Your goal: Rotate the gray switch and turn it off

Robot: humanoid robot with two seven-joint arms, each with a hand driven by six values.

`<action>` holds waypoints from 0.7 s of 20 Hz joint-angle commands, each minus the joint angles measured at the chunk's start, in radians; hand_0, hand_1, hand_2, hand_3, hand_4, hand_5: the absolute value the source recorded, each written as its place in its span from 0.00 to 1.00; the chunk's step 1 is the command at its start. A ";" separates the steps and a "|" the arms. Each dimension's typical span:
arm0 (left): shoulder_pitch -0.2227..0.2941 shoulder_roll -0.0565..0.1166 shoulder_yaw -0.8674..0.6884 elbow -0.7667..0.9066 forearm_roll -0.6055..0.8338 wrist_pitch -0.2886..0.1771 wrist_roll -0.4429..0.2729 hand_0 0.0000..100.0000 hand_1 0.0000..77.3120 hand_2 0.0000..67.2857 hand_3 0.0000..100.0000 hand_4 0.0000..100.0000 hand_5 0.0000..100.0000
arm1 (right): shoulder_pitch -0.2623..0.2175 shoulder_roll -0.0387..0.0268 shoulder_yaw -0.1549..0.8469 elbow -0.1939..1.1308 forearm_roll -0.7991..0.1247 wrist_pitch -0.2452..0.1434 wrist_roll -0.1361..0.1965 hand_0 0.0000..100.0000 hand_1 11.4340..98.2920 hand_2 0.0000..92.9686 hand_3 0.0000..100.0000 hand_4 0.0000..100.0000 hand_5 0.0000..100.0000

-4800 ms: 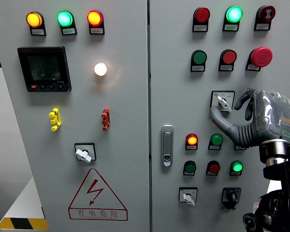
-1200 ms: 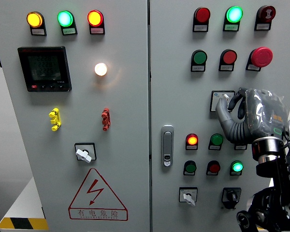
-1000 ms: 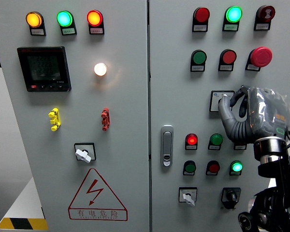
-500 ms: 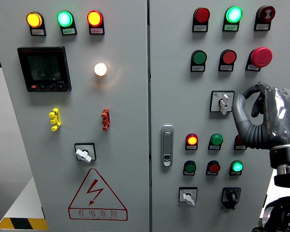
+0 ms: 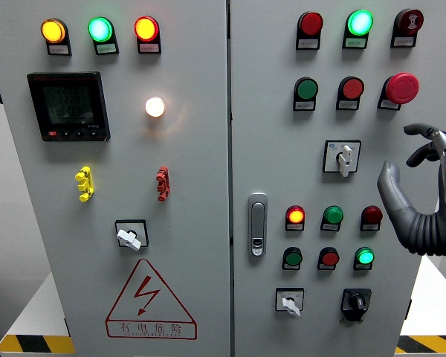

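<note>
gray switch [image 5: 344,158] handle upright on right cabinet door [image 5: 282,111], right hand [image 5: 424,193] at right edge, fingers spread, holding nothing, apart from switch

One cam only, on the robot's head, facing the tall grey metal control cabinet [image 5: 230,223] square-on, close up; panel fills nearly the whole frame, floor strip w/ yellow-black striped hazard marking [image 5: 33,343] at bottom left. No 2nd view, nothing shared.

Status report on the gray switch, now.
Right hand open, clear of the panel, holding nothing. Left hand not in view. Gray switch lever points straight up and down, untouched. Nothing between hand and switch.
</note>
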 commanded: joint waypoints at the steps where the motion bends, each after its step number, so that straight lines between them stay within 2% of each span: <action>1: 0.000 0.000 0.000 0.000 0.000 0.000 0.000 0.85 0.00 0.20 0.19 0.08 0.11 | -0.016 -0.0022 0.001 0.021 -0.006 0.000 0.031 0.49 0.29 0.21 0.27 0.15 0.32; 2: 0.000 0.000 0.000 0.000 0.000 0.000 0.000 0.85 0.00 0.20 0.19 0.08 0.11 | -0.017 -0.0037 0.001 0.024 -0.009 0.000 0.040 0.27 0.26 0.20 0.25 0.14 0.30; 3: 0.000 0.000 0.000 0.000 0.000 0.000 0.000 0.85 0.00 0.20 0.19 0.08 0.11 | -0.020 -0.0113 0.001 0.024 -0.018 0.000 0.042 0.11 0.27 0.19 0.24 0.13 0.29; 4: 0.000 0.000 0.000 0.000 0.000 0.000 0.000 0.85 0.00 0.20 0.19 0.08 0.11 | -0.030 -0.0129 0.005 0.027 -0.025 -0.004 0.047 0.00 0.28 0.15 0.21 0.11 0.27; 6: 0.000 0.000 0.000 0.000 0.000 0.000 0.000 0.85 0.00 0.20 0.19 0.08 0.11 | -0.053 -0.0114 0.017 0.054 -0.028 -0.004 0.062 0.00 0.29 0.13 0.19 0.10 0.25; 8: 0.000 0.000 0.000 0.000 0.000 0.000 0.000 0.85 0.00 0.20 0.19 0.08 0.11 | -0.072 -0.0144 0.024 0.073 -0.028 -0.007 0.063 0.00 0.30 0.11 0.18 0.10 0.24; 10: 0.000 0.000 0.000 0.000 0.000 0.000 0.000 0.85 0.00 0.20 0.19 0.08 0.11 | -0.085 -0.0160 0.029 0.084 -0.031 -0.007 0.089 0.00 0.28 0.11 0.17 0.09 0.23; 12: 0.000 0.000 0.000 0.000 0.000 0.000 0.000 0.85 0.00 0.20 0.19 0.08 0.11 | -0.099 -0.0160 0.031 0.085 -0.035 -0.007 0.096 0.00 0.28 0.11 0.15 0.09 0.21; 14: 0.000 0.000 0.000 0.000 0.000 0.000 0.000 0.85 0.00 0.20 0.19 0.08 0.11 | -0.102 -0.0129 0.029 0.100 -0.035 -0.009 0.097 0.00 0.28 0.11 0.14 0.09 0.20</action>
